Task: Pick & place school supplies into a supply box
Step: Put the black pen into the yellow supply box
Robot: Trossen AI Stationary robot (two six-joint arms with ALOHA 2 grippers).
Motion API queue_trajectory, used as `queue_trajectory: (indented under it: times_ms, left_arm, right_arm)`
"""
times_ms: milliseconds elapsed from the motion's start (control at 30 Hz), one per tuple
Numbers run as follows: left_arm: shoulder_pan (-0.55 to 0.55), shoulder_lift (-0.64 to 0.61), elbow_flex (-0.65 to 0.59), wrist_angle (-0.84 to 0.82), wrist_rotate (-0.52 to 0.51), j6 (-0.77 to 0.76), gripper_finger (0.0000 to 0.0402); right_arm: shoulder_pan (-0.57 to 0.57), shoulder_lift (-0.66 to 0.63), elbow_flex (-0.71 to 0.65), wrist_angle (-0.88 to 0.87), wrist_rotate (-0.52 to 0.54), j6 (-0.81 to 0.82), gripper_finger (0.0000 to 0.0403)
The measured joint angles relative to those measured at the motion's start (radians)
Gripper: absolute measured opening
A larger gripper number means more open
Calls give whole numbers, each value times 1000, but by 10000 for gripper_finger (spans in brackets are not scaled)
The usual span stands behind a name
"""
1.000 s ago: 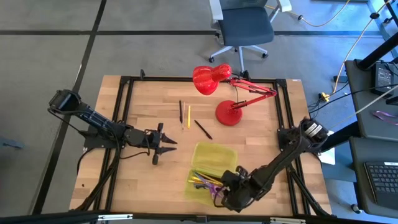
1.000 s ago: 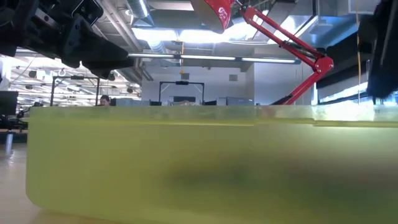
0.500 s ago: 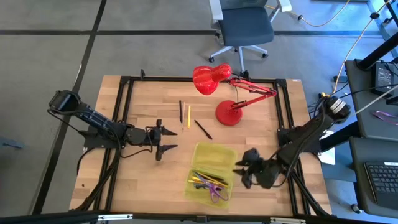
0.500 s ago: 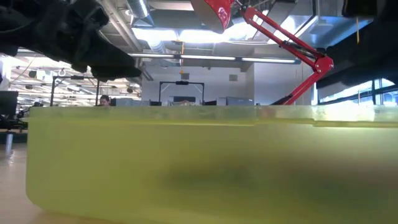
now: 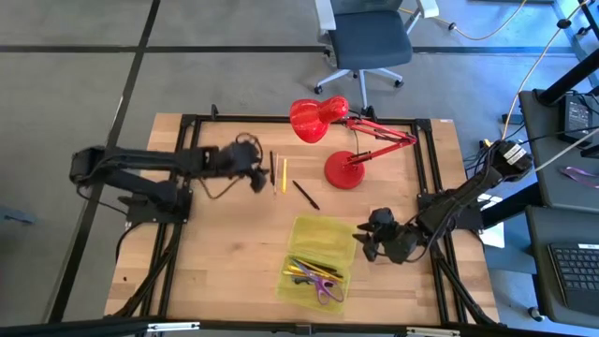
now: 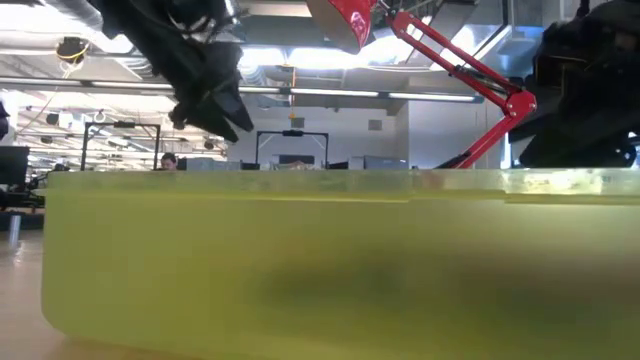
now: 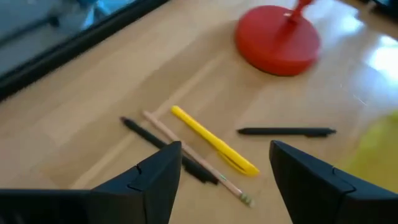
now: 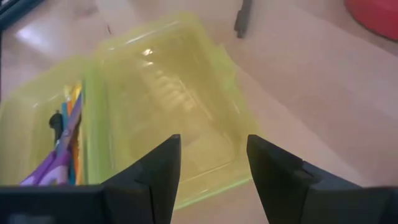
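My left arm stretches across the back half of the table from its left edge, nearly level, with my left gripper held above the wood, its fingers spread apart and holding nothing. My right arm folds in from the right edge, elbow bent, and my right gripper sits low near the front right, its fingers also parted and empty.

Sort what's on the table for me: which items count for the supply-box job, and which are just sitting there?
Job items:
- supply box
- purple-handled scissors and pens already in the box
- yellow pen
- pencil
- two black pens
- left gripper, open over the loose pens
- right gripper, open beside the box

Lying about:
- red desk lamp
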Motion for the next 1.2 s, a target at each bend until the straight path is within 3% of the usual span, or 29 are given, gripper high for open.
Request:
queue_trajectory:
  times_ms: [67,200,500,900,1200]
  left_arm:
    - [66,6,0,3,45,-10,231]
    - [141,72,-1,39,13,-14,222]
    - [222,301,-1,182,20,-72,206]
    - [251,508,-2,283,70,-134,202]
    - [248,552,4,252,38,-127,190]
  right_arm:
    - [-12,0,-1,-2,-1,-17,188]
    - [-42,0,0,0,-18,-76,188]
    - [-71,0,1,-1,-80,-83,188]
    - [-70,0,1,-2,-80,-125,188]
    - [-70,0,1,-2,-80,-129,188]
